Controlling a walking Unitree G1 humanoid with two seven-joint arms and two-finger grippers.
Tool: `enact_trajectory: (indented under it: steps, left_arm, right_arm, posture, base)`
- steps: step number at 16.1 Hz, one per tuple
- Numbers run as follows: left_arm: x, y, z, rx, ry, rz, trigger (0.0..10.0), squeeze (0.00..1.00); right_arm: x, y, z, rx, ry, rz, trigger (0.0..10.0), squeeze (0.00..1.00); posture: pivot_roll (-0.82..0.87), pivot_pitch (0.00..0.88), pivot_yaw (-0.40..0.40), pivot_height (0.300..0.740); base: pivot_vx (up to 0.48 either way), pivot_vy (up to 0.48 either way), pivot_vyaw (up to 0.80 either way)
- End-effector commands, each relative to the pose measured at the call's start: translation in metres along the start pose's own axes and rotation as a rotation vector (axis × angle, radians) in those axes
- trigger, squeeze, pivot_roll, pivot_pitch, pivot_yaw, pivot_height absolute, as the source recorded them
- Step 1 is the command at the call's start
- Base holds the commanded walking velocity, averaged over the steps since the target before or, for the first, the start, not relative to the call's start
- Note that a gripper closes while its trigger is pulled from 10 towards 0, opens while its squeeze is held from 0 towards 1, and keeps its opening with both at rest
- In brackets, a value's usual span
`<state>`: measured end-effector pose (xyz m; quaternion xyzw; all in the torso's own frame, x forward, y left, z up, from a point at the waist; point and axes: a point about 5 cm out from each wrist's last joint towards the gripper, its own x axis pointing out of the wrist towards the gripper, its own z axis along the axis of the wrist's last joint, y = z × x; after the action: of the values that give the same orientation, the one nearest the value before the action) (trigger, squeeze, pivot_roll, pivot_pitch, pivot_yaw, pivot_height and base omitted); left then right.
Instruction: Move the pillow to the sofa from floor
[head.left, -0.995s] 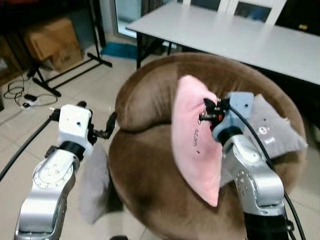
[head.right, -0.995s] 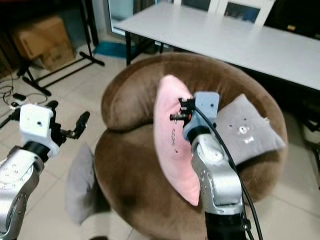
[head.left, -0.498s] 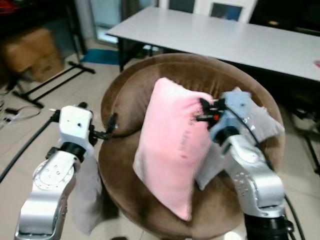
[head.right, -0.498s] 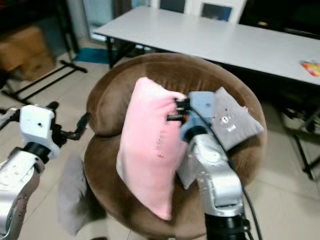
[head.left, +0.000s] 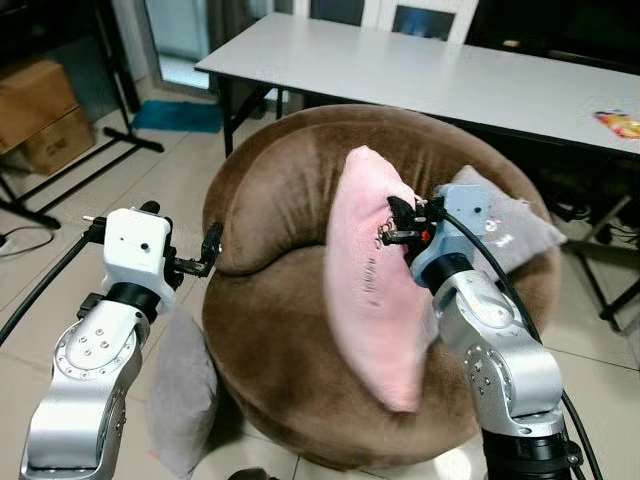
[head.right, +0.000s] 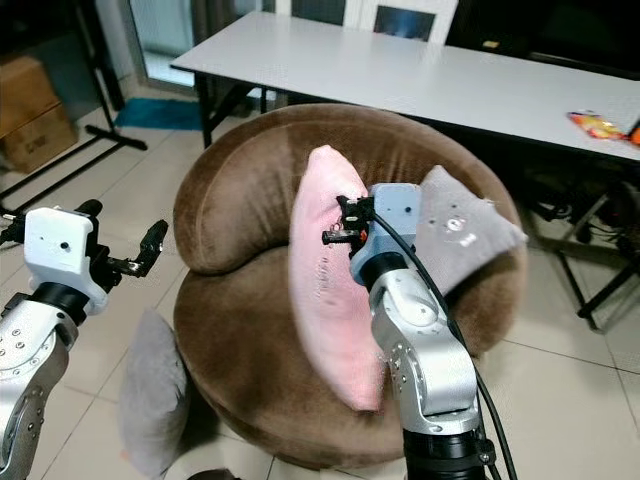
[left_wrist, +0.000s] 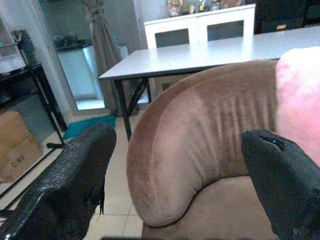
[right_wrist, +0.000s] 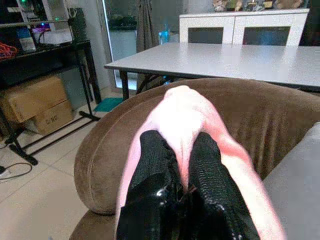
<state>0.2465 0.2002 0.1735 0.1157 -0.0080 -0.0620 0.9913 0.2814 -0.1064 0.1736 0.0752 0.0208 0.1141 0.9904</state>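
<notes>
Right gripper (right_wrist: 181, 165) pinching the pink pillow (head.left: 370, 300) upright over the brown sofa (head.left: 280, 330); left gripper (left_wrist: 175, 165) spread wide, beside the sofa.

Three pillows: one pink pillow (head.left: 372, 290), held up on edge over the sofa; one grey pillow (head.right: 462, 236) on the sofa; one more grey pillow (head.left: 183, 395) on the floor beside it. One round brown sofa (head.left: 270, 330). One long white counter (head.left: 420, 70) behind it, with one small bright packet (head.right: 598, 124) on top. Two cardboard boxes (head.left: 40, 115), stacked. Two robot hands: left hand (head.left: 205, 251), right hand (head.left: 392, 226)
</notes>
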Motion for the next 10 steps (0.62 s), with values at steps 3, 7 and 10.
enact_trajectory:
  steps: [3, 7, 10]
  left_arm:
    - [0.0002, -0.0022, 0.0041, 0.0, -0.02, -0.015, 10.0, 0.0]
    - [0.0003, -0.0027, 0.0046, -0.003, -0.023, -0.023, 10.0, 0.0]
    - [-0.0002, -0.0023, 0.0049, -0.002, -0.025, -0.025, 10.0, 0.0]
  right_arm:
    - [-0.0013, 0.0011, 0.0091, 0.013, -0.042, 0.017, 10.0, 0.0]
    - [-0.001, 0.0013, 0.0083, 0.021, -0.035, 0.018, 10.0, 0.0]
    - [-0.0008, 0.0026, 0.008, 0.022, -0.034, 0.027, 10.0, 0.0]
  posture:
    - [0.07, 0.0, -0.044, 0.74]
    - [0.07, 0.0, -0.044, 0.74]
    - [0.07, 0.0, -0.046, 0.74]
  base:
    - [0.314, 0.0, 0.0]
    - [0.33, 0.0, 0.0]
    - [0.334, 0.0, -0.53]
